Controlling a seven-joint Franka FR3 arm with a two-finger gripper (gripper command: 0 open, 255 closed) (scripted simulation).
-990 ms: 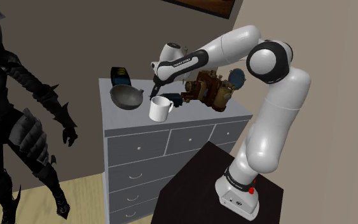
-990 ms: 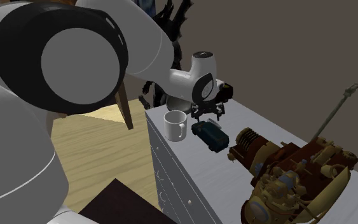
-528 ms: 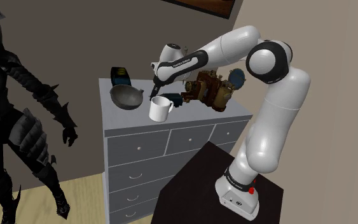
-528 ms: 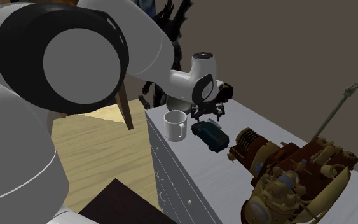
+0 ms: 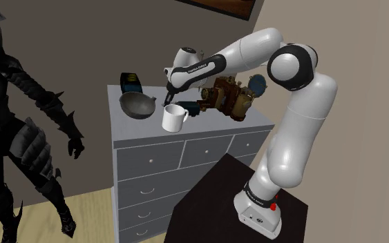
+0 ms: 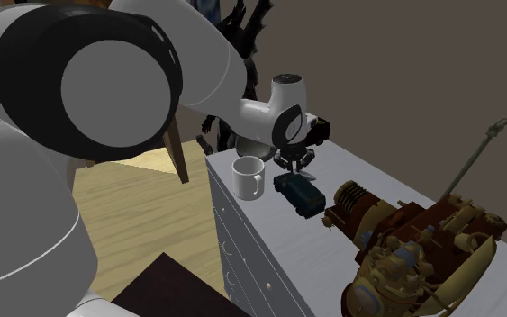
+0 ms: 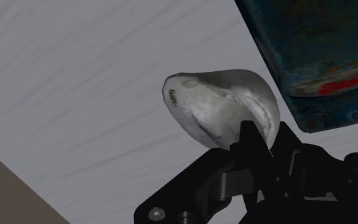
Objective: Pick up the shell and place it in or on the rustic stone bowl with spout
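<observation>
On the grey dresser [image 5: 186, 155], beside a dark armoured figure [image 5: 20, 124], the grey spouted bowl [image 5: 136, 105] waits at about nine o'clock from my pincer [image 5: 168, 99]. I see nothing lying in the bowl. A white mug [image 5: 174, 118] stands at roughly five o'clock from the pincer, just beside it.

Through the wrist camera, the pale grey shell [image 7: 219, 111] lies low over the dresser top, next to a rust-flecked dark blue box [image 7: 317, 57]. The pincer [image 7: 266, 137] is drawn nearly closed, and its fingers appear to pinch the shell's near edge. I cannot tell whether the shell has left the surface.

Farther right, at about three o'clock from the pincer, sits a brown engine-like machine [image 5: 227, 96]. Beyond it the white arm [image 5: 296, 124] rises from its stand.

By my reading the approach and grasp are done. The lift, the carry across to the bowl and the release are all left.

A dark line of lettering runs along the forearm [image 5: 201, 67], too small for me to read. The blue box carries a red streak that forms no legible word.
</observation>
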